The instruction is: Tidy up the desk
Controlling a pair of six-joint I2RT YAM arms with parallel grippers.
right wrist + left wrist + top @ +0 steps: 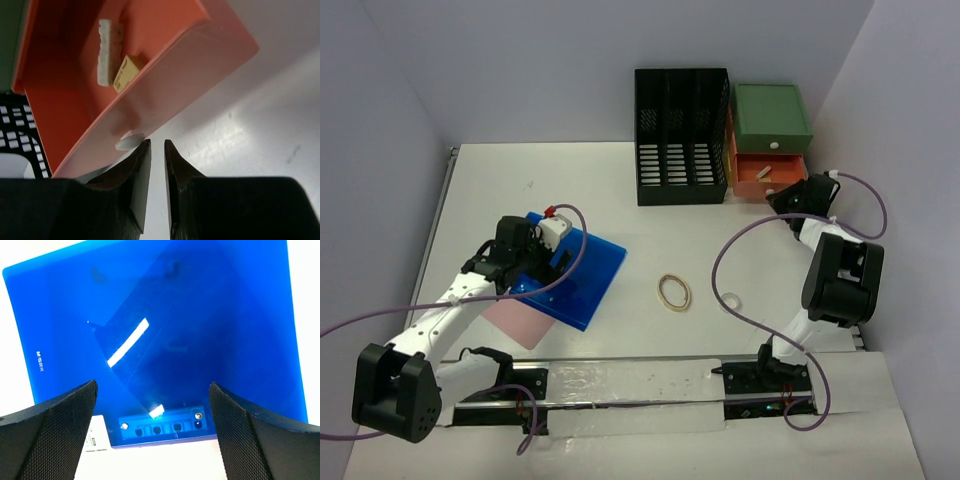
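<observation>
The right gripper (157,144), nearly closed and empty, sat beside the drawer knob (129,141) — not around it (left gripper (152,387) gaped, empty); it could pinch air.

Surface: white desk (620,190).
Far: black rack (682,135); drawer unit (770,140) touching its right side.
Left: blue folder (585,272), partly over a pink sheet (515,318).
Middle: tan rubber band (673,292); white ring (730,300) near, to its right.

A robotics lab cell: plain panels (520,70) enclose a desk (620,190) bearing robot arms (455,300).
</observation>
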